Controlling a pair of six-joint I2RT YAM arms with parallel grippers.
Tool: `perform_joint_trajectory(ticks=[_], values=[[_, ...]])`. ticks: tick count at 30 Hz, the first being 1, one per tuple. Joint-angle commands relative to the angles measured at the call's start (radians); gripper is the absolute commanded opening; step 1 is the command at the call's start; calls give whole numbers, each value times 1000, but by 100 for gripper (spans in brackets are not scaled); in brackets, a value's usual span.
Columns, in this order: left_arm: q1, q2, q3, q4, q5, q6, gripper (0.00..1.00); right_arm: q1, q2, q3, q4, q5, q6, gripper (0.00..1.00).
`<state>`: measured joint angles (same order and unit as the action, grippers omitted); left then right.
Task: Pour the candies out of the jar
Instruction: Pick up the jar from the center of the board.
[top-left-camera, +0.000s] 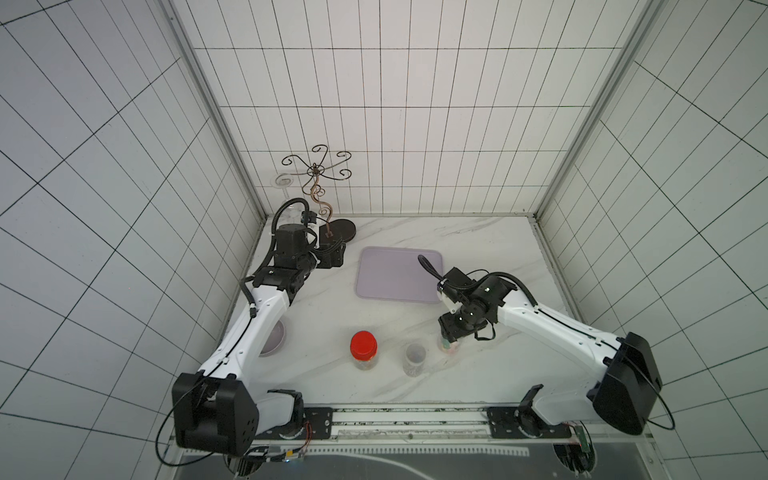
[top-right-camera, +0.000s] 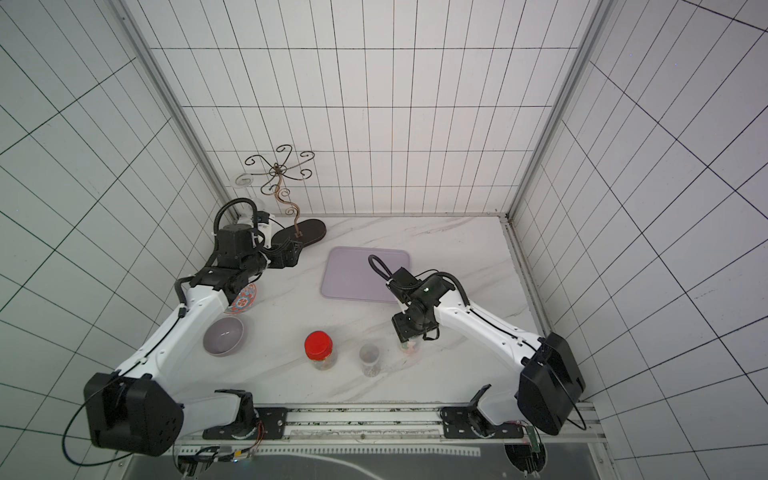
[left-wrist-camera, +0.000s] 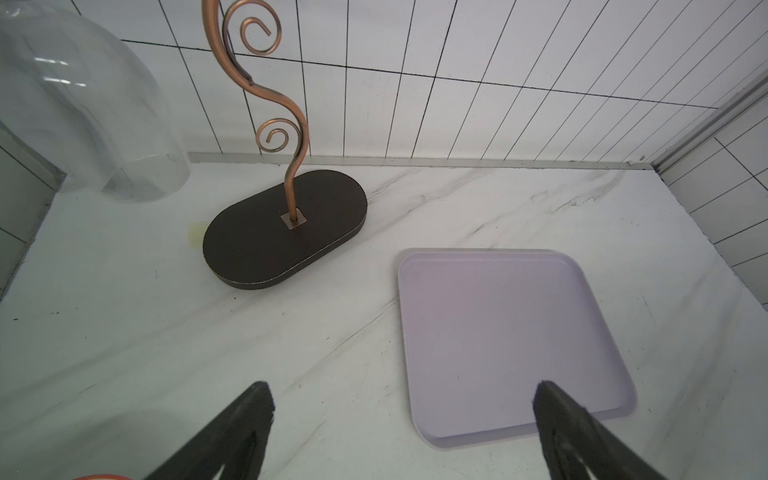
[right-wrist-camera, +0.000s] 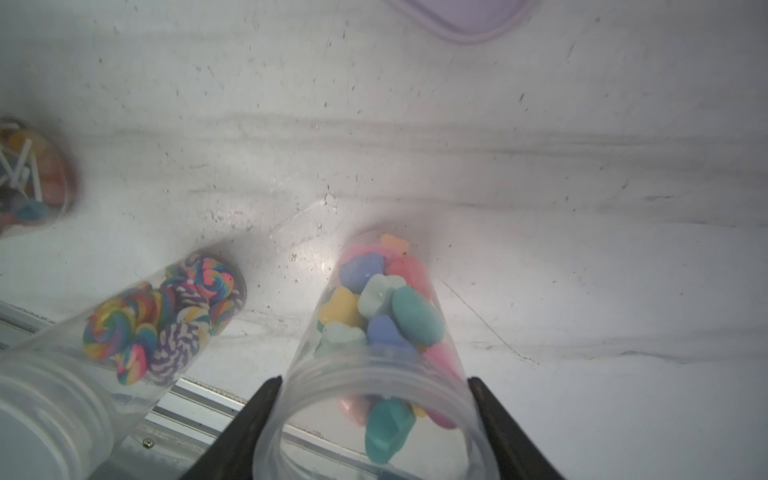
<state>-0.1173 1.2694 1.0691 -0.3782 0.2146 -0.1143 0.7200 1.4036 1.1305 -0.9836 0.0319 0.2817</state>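
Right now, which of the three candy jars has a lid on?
The lollipop jar, capped in red; the swirl-candy jar and the pastel-candy jar are open.

Clear marble (top-left-camera: 395, 320) btw tray (top-left-camera: 398, 272) & red-lid jar (top-left-camera: 363, 349); swirl-candy jar (right-wrist-camera: 166, 316) close beside star-candy jar (right-wrist-camera: 374, 316).

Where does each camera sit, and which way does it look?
Top views: high over the front, looking down on the white marble table; left arm and right arm show.
Left wrist: low, facing the back wall, copper scroll stand and lilac plastic tray; fingers of the open left gripper.
Right wrist: looking down on the clear open plastic jar of pastel candies; right gripper fingers against it.
Both wrist views share the tray.
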Motion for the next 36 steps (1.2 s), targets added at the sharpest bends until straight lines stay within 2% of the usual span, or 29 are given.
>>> perform_joint_trajectory(ticks=[1, 7, 13, 19, 25, 29, 33, 36], values=[[-5, -9, -13, 35, 94, 43, 97, -72, 0, 178, -7, -6, -86, 43], [-26, -43, -72, 108, 259, 140, 97, -195, 54, 320, 0, -68, -154, 41], [-63, -68, -102, 122, 424, 282, 97, -281, 140, 481, 22, -287, -227, 41], [-111, -66, -111, 122, 470, 376, 97, -297, 201, 595, 22, -510, -293, 41], [-125, 6, -33, 63, 705, 463, 97, -298, 238, 668, 35, -727, -326, 40], [-158, 61, 49, -59, 739, 564, 97, -299, 236, 672, 66, -875, -326, 40], [-167, 94, 81, -103, 786, 600, 97, -297, 226, 658, 98, -967, -319, 39], [-168, 116, 105, -135, 814, 619, 97, -297, 226, 652, 103, -991, -320, 39]])
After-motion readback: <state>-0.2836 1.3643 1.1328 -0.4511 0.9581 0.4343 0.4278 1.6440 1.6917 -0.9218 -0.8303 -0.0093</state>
